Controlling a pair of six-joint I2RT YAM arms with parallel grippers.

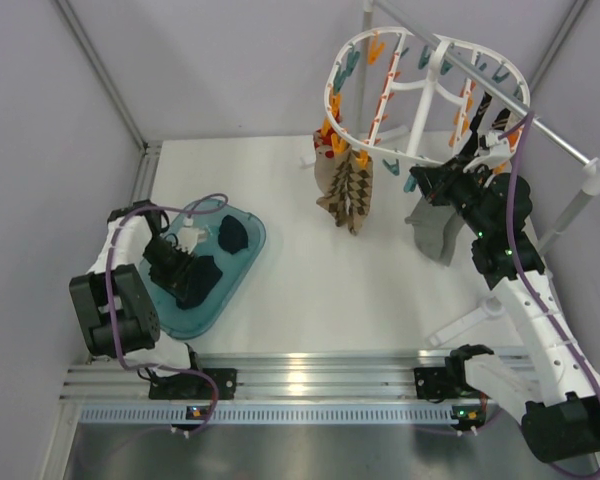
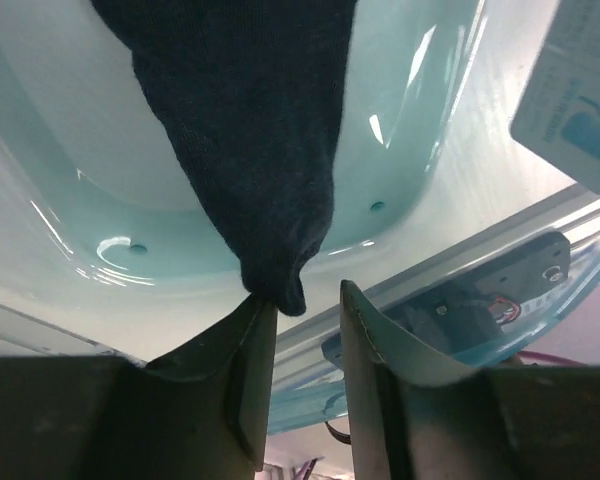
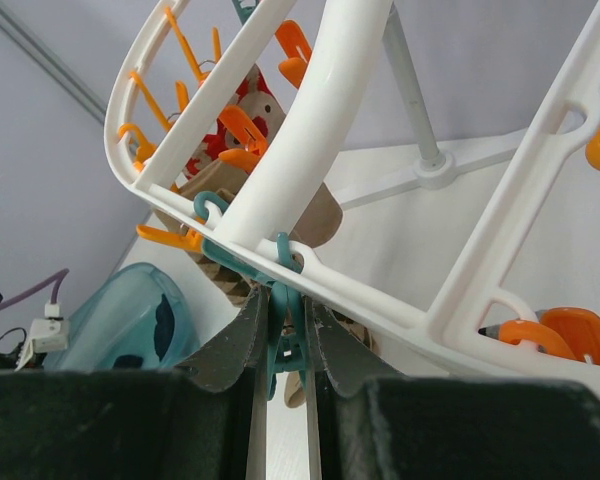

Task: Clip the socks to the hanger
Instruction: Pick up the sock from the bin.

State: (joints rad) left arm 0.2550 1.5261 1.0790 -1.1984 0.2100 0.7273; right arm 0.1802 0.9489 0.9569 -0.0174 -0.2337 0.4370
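Note:
The white hanger [image 1: 352, 48] hangs from a rod at the back right, with orange and teal pegs. A zigzag sock [image 1: 348, 195] and a grey sock [image 1: 435, 232] hang from it, and a black striped sock [image 1: 485, 115] hangs at its far side. My right gripper [image 1: 418, 183] is at the ring's near rim; in the right wrist view it [image 3: 287, 300] is shut on a teal peg [image 3: 288, 335] under the ring [image 3: 330, 100]. My left gripper [image 1: 183, 268] is down in the teal tub, open [image 2: 305, 300], with a dark navy sock [image 2: 250, 130] touching its left fingertip.
The translucent teal tub [image 1: 250, 255] sits at the left and holds a second dark sock [image 1: 232, 235]. The metal rod [image 1: 540, 125] and its stand [image 1: 580, 200] run along the right. Aluminium rails [image 1: 300, 380] line the near table edge.

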